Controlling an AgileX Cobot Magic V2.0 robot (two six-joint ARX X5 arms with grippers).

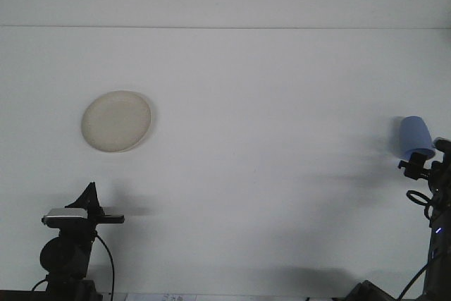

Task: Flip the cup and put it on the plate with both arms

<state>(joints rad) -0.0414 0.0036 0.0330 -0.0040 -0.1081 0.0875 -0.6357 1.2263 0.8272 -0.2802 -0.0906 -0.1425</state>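
A pale blue cup (416,137), tapered, is seen near the right edge of the white bench (268,174). The right hand (426,167) is just beside it; its grip cannot be told. The cream plate (117,120) lies towards the left edge, and the left hand (90,199) is seen closed by the near edge.

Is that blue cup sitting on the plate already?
No, the blue cup stands at the far right of the table, while the plate lies far off on the left with nothing on it.
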